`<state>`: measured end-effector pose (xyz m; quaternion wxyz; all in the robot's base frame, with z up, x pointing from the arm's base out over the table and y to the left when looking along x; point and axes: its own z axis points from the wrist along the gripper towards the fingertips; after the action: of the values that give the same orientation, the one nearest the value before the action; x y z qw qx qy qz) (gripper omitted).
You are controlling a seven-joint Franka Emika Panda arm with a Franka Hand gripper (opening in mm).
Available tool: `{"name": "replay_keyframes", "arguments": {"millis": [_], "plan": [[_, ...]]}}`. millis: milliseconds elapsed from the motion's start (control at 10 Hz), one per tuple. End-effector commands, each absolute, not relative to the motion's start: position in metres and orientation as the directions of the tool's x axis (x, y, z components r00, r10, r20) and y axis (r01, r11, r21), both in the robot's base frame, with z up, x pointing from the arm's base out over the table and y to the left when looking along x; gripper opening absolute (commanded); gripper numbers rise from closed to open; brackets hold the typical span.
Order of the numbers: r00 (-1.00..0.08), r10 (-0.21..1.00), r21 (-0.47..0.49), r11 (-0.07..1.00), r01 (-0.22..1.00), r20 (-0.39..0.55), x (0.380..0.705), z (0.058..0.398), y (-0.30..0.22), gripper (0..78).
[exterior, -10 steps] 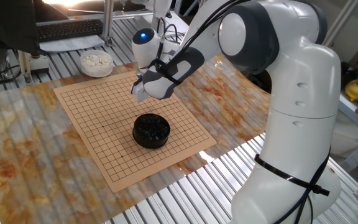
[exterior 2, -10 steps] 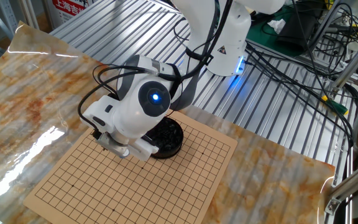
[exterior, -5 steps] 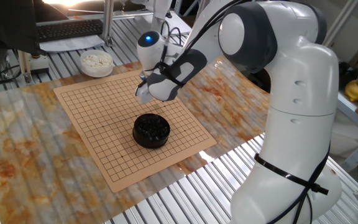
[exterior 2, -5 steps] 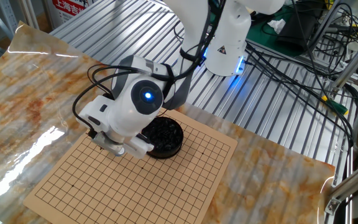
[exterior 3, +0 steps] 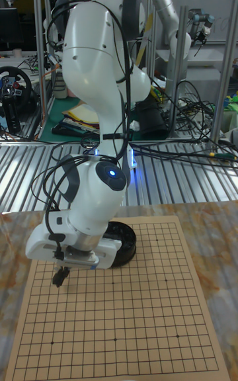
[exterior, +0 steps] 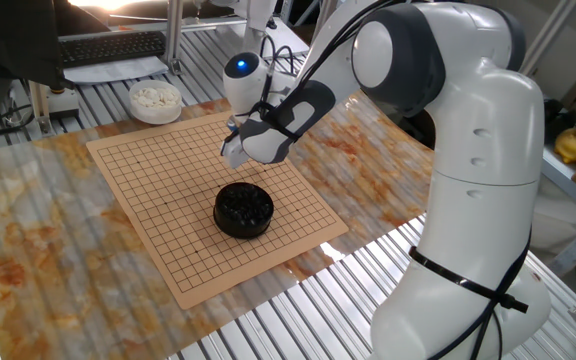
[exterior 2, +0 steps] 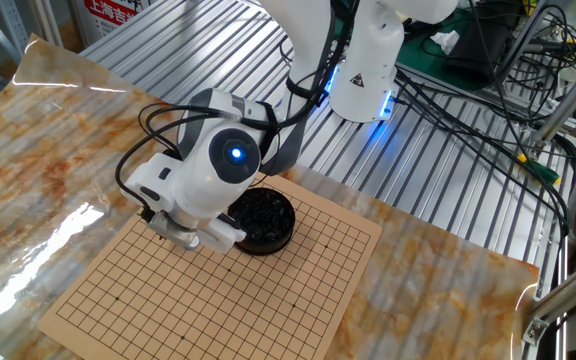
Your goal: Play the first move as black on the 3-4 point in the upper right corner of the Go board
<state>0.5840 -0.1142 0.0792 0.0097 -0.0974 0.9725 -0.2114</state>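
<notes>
I see the gripper (exterior 3: 60,277) above the Go board (exterior 3: 152,328), beside the black bowl (exterior: 243,210) of stones; the fingers are shut, but any held stone cannot be determined.

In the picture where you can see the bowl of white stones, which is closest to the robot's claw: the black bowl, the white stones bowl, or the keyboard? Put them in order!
Measured from the claw:
1. Black bowl, sitting on the board just below the claw.
2. White stones bowl, off the board's far corner, to the upper left.
3. Keyboard, farther back still, behind the white stones bowl.
</notes>
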Motion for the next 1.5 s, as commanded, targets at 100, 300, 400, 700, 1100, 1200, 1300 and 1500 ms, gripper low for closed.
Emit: {"name": "replay_keyframes", "arguments": {"millis": [100,300,400,700,1100,1200,1300,1500], "plan": [[-0.980,-0.200,-0.417,0.889,-0.190,0.020,0.584,0.080,-0.119,1.2],[-0.978,-0.206,-0.417,0.887,-0.197,0.024,0.582,0.079,-0.123,1.2],[-0.978,-0.206,-0.416,0.888,-0.197,0.024,0.582,0.079,-0.125,1.2],[-0.977,-0.209,-0.414,0.887,-0.202,0.030,0.580,0.079,-0.129,1.2],[-0.976,-0.216,-0.411,0.887,-0.211,0.034,0.579,0.076,-0.134,1.2],[-0.976,-0.217,-0.411,0.887,-0.212,0.034,0.579,0.074,-0.134,1.2],[-0.976,-0.216,-0.412,0.886,-0.211,0.035,0.579,0.072,-0.134,1.2],[-0.976,-0.215,-0.415,0.885,-0.210,0.035,0.578,0.072,-0.135,1.2]]}}
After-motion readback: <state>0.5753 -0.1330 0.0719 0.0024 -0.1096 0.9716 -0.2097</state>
